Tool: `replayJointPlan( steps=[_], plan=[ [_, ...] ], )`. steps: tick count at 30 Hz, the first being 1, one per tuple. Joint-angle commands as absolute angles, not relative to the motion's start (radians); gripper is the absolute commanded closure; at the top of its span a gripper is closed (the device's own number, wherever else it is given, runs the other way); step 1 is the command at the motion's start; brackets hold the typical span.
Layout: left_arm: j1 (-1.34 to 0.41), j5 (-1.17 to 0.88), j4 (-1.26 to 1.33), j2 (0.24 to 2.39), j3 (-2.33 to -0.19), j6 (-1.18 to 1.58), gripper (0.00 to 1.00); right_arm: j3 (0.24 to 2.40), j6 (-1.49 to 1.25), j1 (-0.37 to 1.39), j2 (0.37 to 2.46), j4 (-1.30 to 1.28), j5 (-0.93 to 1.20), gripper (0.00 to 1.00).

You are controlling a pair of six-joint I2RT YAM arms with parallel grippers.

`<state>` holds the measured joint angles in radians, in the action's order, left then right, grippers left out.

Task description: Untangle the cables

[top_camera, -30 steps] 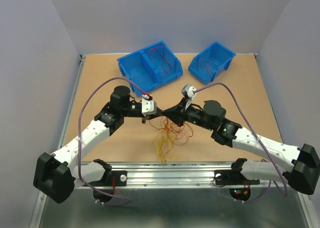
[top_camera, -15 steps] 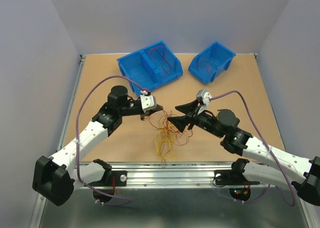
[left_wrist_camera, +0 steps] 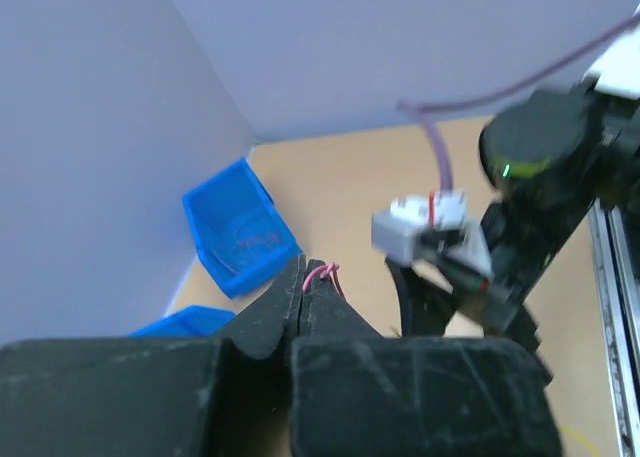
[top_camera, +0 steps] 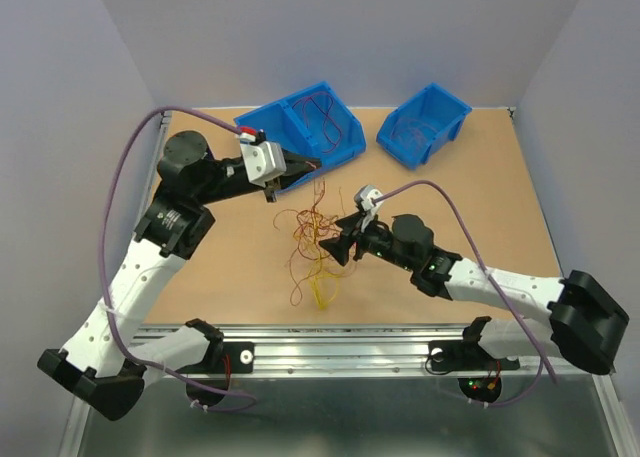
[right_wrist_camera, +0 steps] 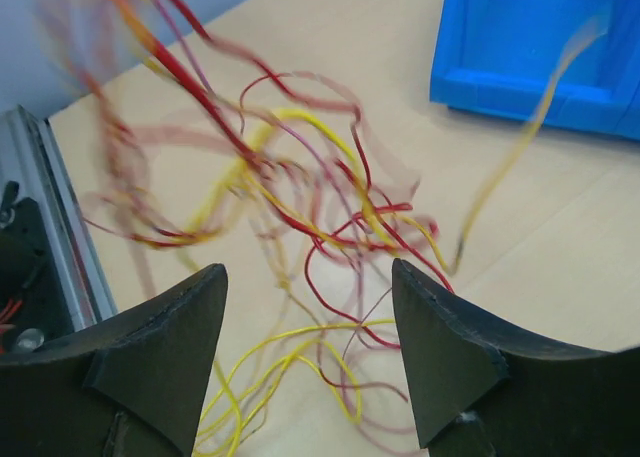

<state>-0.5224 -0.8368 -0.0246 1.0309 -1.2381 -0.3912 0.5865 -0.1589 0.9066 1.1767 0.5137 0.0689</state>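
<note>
Now | left jaws: clamped on thin pinkish-red wire strand [left_wrist_camera: 320, 272] | right jaws: spread apart over loose red-yellow-orange wire tangle [top_camera: 310, 235] on tan tabletop [top_camera: 480, 197]

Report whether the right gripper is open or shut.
Open. The right gripper shows its fingers wide apart in the wrist view, the cables lying loose beyond them.

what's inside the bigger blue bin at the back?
Red cable looped in its right compartment. The left gripper, shut on a strand, covers the bin's near edge; what's under it is hidden.
</note>
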Motion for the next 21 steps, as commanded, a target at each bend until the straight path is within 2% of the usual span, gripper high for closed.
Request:
replayJointPlan(
  steps=[1,6,8,9,14,15,16,18,19,20,21],
  plan=[
    [-0.528,-0.848,-0.044,1.017,-1.432,-0.282,1.0,0.689,-0.127,0.913,1.291,0.623,0.112,0.29],
    [-0.528,-0.821,-0.046,1.074,-1.636,-0.177,1.0,0.704,-0.164,0.913,1.397,0.704,0.208,0.39],
    [-0.526,-0.799,-0.046,1.084,-1.716,-0.14,1.0,0.718,-0.175,0.913,1.448,0.722,0.232,0.53],
    [-0.528,-0.775,-0.048,1.092,-1.738,-0.13,1.0,0.73,-0.178,0.913,1.463,0.719,0.241,0.69],
    [-0.528,-0.617,-0.028,1.053,-1.822,-0.144,1.0,0.781,-0.16,0.913,1.502,0.6,0.221,0.87],
    [-0.528,-0.56,-0.014,1.039,-1.812,-0.144,1.0,0.778,-0.156,0.913,1.488,0.569,0.21,0.88],
    [-0.528,-0.548,-0.005,1.026,-1.774,-0.146,1.0,0.769,-0.156,0.911,1.477,0.565,0.184,0.88],
    [-0.528,-0.57,0.028,0.994,-1.727,-0.156,1.0,0.732,-0.156,0.913,1.439,0.566,0.169,0.78],
    [-0.528,-0.59,0.031,0.986,-1.674,-0.156,1.0,0.72,-0.16,0.913,1.398,0.569,0.164,0.7],
    [-0.526,-0.63,0.04,0.968,-1.643,-0.155,1.0,0.688,-0.166,0.913,1.372,0.58,0.166,0.44],
    [-0.528,-0.652,0.041,0.959,-1.613,-0.158,1.0,0.669,-0.169,0.911,1.347,0.59,0.164,0.36]
  ],
)
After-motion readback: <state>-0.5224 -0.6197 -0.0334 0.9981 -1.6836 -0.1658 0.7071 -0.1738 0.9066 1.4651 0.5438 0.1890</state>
